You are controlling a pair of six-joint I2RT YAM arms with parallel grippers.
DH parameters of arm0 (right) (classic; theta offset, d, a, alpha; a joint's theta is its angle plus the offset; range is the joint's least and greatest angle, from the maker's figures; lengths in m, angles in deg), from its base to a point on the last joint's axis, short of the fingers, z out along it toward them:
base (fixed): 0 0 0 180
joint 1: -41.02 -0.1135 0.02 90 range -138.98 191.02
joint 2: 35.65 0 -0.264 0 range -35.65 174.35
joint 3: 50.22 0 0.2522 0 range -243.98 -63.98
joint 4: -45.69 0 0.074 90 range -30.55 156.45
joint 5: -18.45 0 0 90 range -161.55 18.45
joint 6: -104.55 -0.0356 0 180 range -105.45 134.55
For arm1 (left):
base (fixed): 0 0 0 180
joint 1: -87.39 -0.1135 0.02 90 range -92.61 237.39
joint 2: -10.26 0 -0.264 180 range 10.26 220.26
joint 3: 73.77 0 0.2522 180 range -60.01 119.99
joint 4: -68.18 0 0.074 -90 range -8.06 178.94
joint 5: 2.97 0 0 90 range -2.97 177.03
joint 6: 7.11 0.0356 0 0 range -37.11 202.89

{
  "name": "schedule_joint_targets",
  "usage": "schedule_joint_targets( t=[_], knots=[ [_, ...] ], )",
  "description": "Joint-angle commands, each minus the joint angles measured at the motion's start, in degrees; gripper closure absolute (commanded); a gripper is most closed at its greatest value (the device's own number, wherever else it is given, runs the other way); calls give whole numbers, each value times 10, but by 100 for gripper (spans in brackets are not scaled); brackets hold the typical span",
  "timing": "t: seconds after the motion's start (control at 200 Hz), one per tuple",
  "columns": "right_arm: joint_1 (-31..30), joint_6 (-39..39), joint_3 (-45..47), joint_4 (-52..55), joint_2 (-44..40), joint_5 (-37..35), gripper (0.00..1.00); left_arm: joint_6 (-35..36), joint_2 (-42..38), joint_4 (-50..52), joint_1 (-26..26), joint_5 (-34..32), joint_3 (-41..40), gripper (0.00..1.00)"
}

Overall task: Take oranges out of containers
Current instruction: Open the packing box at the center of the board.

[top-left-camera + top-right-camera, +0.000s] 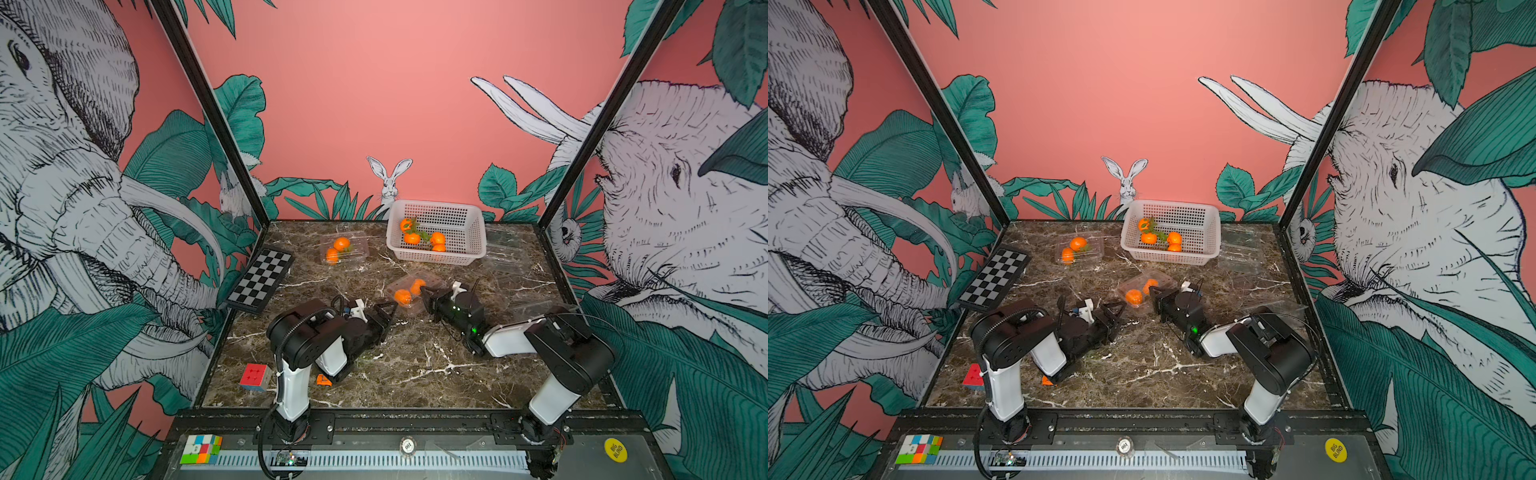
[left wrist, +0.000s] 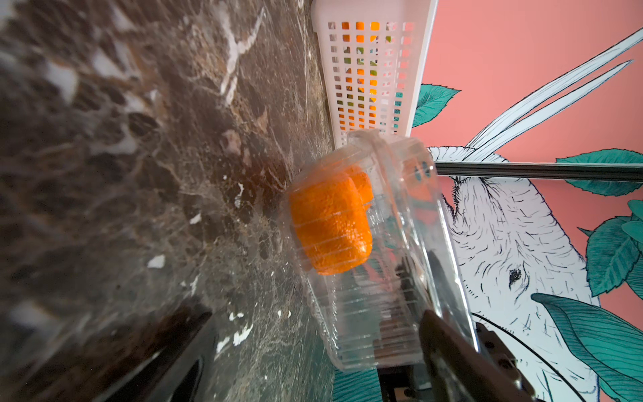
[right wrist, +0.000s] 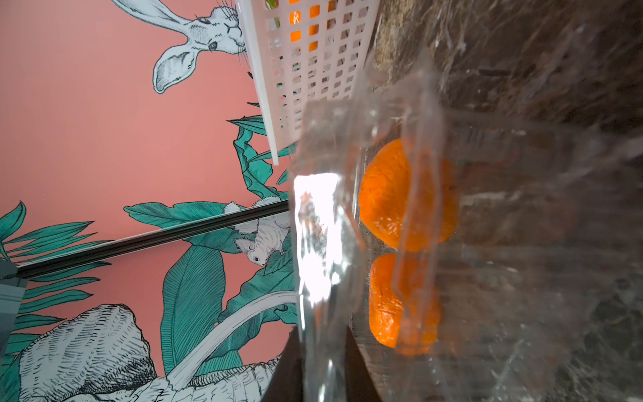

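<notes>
A clear container (image 1: 409, 296) with two oranges (image 1: 402, 296) inside lies mid-table in both top views. My right gripper (image 1: 424, 293) is shut on a thin clear flap at that container's right edge; in the right wrist view the plastic (image 3: 323, 313) runs between the dark fingers (image 3: 358, 369), with both oranges (image 3: 389, 195) just beyond. My left gripper (image 1: 388, 311) stands open at the container's near-left corner. In the left wrist view the container's end (image 2: 375, 320) lies between its spread fingers (image 2: 449, 351). A second container (image 1: 344, 249) at the back left holds two oranges (image 1: 341, 243).
A white perforated basket (image 1: 436, 208) at the back holds several oranges (image 1: 412, 238). Empty clear containers lie at the back right (image 1: 505, 249) and beside the right arm (image 1: 536, 308). A chessboard (image 1: 261, 279), a Rubik's cube (image 1: 254, 377) and a small orange block (image 1: 323, 380) sit on the left.
</notes>
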Motion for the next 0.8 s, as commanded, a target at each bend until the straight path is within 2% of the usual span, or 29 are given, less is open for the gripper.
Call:
schedule_joint_targets(
  t=[0.0,0.795],
  knots=[
    [-6,10,12,-8,-1,-5,83,-2,20,53,6,-2,-12,8],
    [-11,12,12,-15,1,-7,84,-9,41,53,7,2,-7,8]
  ],
)
